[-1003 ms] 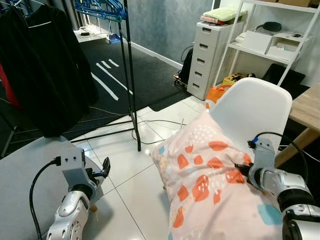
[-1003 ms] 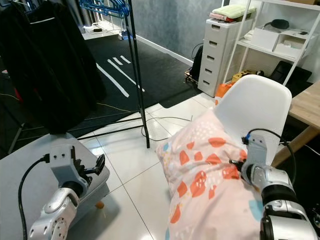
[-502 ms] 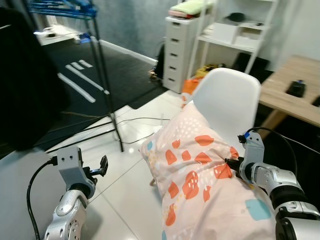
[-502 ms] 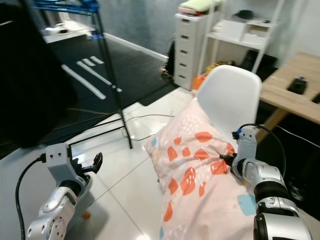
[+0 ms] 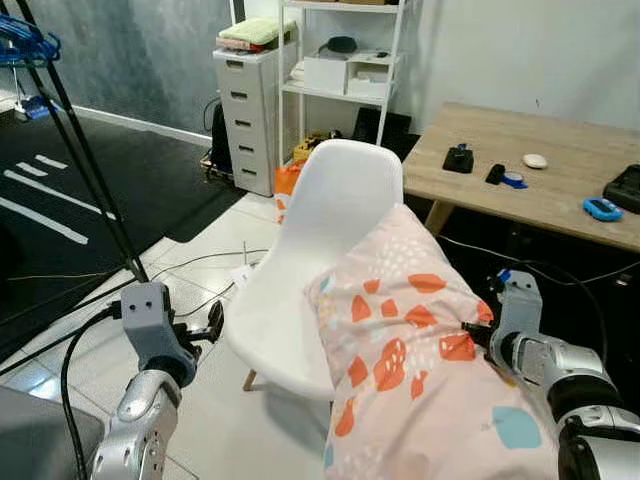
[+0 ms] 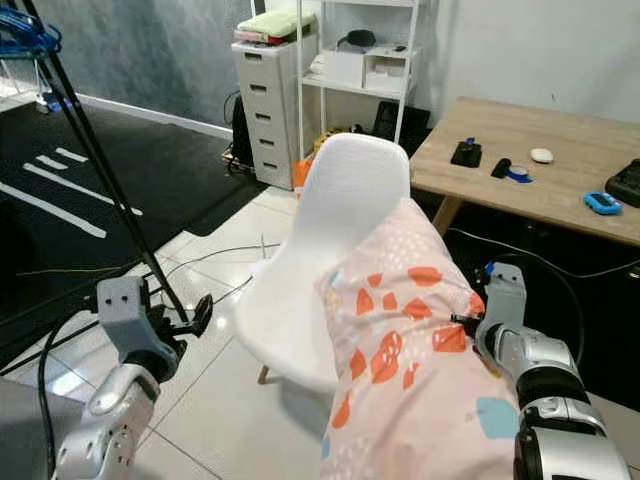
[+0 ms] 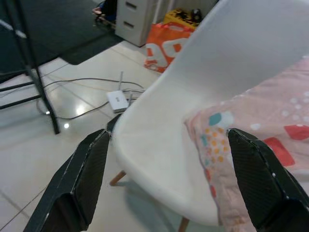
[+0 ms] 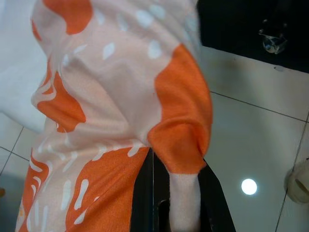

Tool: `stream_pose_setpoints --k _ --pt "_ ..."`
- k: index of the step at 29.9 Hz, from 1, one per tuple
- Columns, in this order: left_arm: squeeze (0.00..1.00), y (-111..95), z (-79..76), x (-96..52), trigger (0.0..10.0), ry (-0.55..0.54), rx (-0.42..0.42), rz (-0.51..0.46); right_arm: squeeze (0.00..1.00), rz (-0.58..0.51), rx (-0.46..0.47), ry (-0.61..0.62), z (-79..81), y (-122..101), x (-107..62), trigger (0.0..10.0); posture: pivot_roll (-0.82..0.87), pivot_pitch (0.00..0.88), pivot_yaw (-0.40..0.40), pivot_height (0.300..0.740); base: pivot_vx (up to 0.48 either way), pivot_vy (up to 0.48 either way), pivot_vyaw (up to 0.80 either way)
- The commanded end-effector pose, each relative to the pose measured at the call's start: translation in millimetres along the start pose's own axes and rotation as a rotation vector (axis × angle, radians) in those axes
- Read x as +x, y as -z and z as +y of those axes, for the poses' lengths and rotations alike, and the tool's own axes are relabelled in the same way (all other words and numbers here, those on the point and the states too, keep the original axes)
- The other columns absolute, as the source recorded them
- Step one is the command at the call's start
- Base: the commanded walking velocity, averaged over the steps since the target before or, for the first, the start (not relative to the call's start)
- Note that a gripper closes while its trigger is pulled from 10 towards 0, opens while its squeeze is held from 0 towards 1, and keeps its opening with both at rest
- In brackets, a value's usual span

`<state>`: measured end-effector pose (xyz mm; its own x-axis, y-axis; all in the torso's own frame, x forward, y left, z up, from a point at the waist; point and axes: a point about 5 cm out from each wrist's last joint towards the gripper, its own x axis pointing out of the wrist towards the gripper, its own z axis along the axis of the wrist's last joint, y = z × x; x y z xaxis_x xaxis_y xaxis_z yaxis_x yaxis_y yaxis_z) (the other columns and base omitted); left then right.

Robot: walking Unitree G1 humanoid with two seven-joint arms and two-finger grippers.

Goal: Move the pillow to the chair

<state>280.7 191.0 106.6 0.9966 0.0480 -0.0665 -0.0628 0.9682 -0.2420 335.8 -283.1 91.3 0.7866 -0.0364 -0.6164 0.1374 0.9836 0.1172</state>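
1. pale glossy floor tiles run under everything, with a dark carpet off to the robot's left and a black rack leg slanting across it.
2. a white drawer unit and a white shelf rack stand against the far wall; a wooden table with a few small gadgets sits to the right.
3. the white chair stands in the middle, its seat facing the robot.
4. the pillow, pink with orange blotches, hangs in front of the robot, its upper end leaning against the right side of the chair's back and seat edge.
5. the right gripper is pinched tight on a fold of the pillow's fabric at its right edge.
6. the left gripper is held low at the left, fingers spread wide, pointing at the chair's seat and touching nothing.
7. a white adapter with cables lies on the tiles beyond the chair.
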Motion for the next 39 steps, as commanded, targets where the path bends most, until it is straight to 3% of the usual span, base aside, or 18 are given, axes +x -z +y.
stream_pose_setpoints --k 1,11,18,21,27,29,34,39 --pt "0.00 -0.9 6.2 -2.1 10.0 -0.012 0.022 0.001 0.00 -0.064 0.001 -0.006 3.1 -13.7 -1.2 10.0 -0.18 0.038 0.008 0.740 0.394 0.000 0.00" --pt "0.00 -1.3 4.9 -2.5 10.0 -0.002 0.026 0.001 0.00 -0.041 -0.019 0.009 0.1 -9.2 -0.9 10.0 -0.18 0.040 0.009 0.740 0.427 0.000 0.00" --pt "0.00 -1.3 5.6 -2.7 10.0 0.000 0.031 0.002 0.00 0.038 -0.070 0.043 -8.2 1.1 -1.8 10.0 -0.18 0.038 0.005 0.740 0.445 0.000 0.00" --pt "0.00 -1.6 6.6 -2.8 10.0 0.000 0.032 0.002 0.00 0.106 -0.157 0.066 -17.2 8.6 -4.5 10.0 -0.18 0.037 0.007 0.740 0.446 0.000 0.00" --pt "0.00 -0.7 2.4 -2.1 10.0 0.017 0.017 0.001 0.00 0.166 -0.261 0.039 -17.5 15.5 -4.8 10.0 -0.19 0.035 0.009 0.740 0.407 0.000 0.00" --pt "0.00 -0.9 -0.7 -1.8 10.0 0.030 -0.013 -0.001 0.00 0.243 -0.366 -0.036 -12.1 25.8 -4.4 10.0 -0.19 0.036 0.008 0.740 0.000 0.000 0.00" --pt "0.00 -1.0 0.1 -3.8 10.0 0.037 -0.001 0.003 0.00 0.342 -0.505 -0.133 -10.8 41.4 -6.4 10.0 -0.19 0.043 0.010 0.740 0.000 0.000 0.00" --pt "0.00 1.6 -0.3 -5.9 10.0 0.050 0.019 0.023 0.00 0.361 -0.540 -0.101 -21.2 47.6 -7.7 10.0 -0.19 0.048 0.009 0.740 0.000 -0.288 0.00"
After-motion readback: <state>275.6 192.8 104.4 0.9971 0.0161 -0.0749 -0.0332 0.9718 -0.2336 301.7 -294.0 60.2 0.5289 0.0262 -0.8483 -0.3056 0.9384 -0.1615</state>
